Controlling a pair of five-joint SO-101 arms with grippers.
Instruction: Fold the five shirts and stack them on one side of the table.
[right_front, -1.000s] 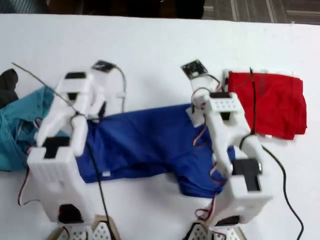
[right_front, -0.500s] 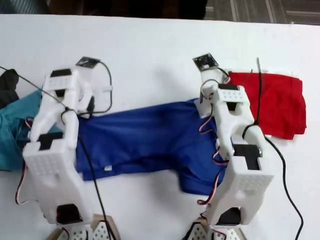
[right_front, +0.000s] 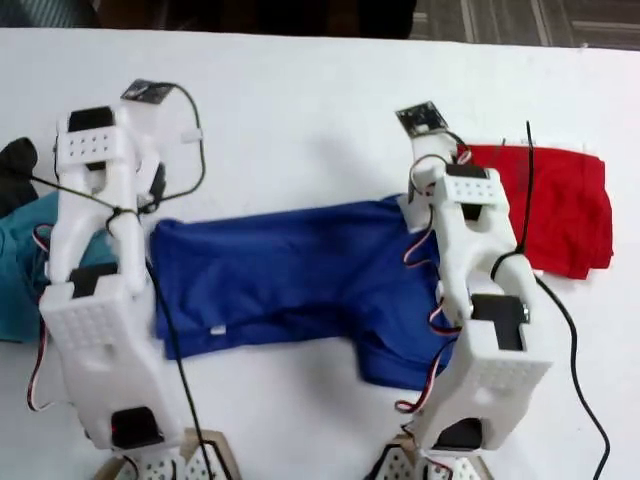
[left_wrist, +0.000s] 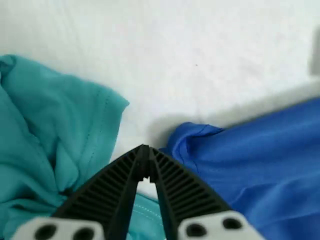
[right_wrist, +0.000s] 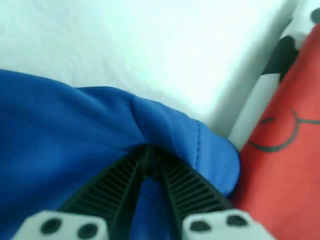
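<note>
Left gripper (left_wrist: 145, 152) has swung outward, jaws closed and empty, blue shirt (left_wrist: 250, 165) just beside its tip. Right gripper (right_wrist: 148, 156) still pinches that shirt's edge.

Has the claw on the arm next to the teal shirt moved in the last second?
Yes. In the high view the left gripper has slid away from the red shirt, toward the teal shirt and the far edge of the table.

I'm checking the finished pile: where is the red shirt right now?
In the high view the red shirt lies folded on the table's right side, just past the right claw, beside the blue shirt's end.
</note>
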